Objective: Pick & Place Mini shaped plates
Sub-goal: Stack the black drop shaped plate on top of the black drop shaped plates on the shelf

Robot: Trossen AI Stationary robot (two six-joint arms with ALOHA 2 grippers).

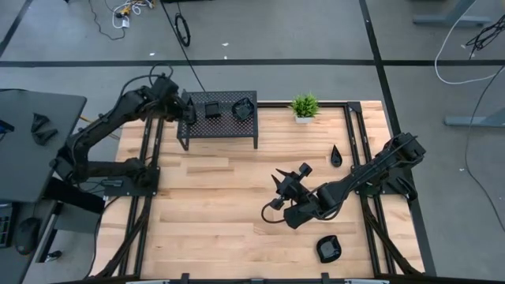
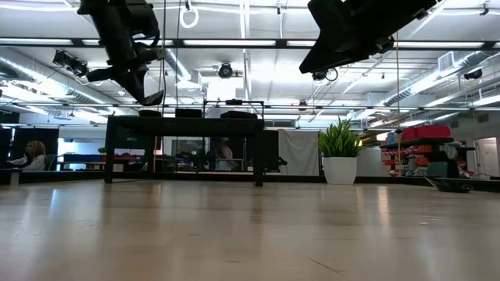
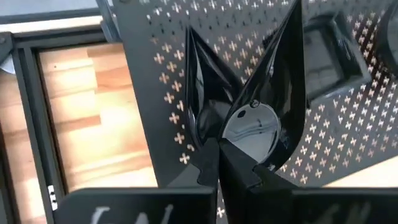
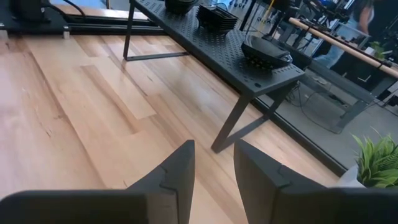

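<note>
My left gripper point(image 1: 188, 110) hovers over the left end of the black perforated rack point(image 1: 225, 130) and is shut on a glossy black teardrop plate point(image 3: 273, 93). A second teardrop shape point(image 3: 202, 87) fans out beside the plate. On the rack top rest a stack of square plates point(image 1: 213, 109) and a rounded plate point(image 1: 242, 110). One teardrop plate point(image 1: 337, 156) and one squarish plate point(image 1: 328, 249) lie on the table at the right. My right gripper point(image 1: 278, 189) hangs open above mid-table, and the gap between its fingers point(image 4: 214, 155) holds nothing. My left gripper pinches the teardrop plate at its rounded end point(image 3: 245, 140) between its two fingers, which slant down from above. The pointed end reaches away from the fingers. In the low view the plate point(image 2: 152, 97) hangs clear above the rack top. Whether the second shape is also pinched, I cannot tell.
A small green potted plant point(image 1: 304, 106) stands at the far edge, right of the rack. Dark frame rails point(image 1: 359, 134) run along the table's sides. Bare wood point(image 1: 213, 205) lies between the rack and the near edge.
</note>
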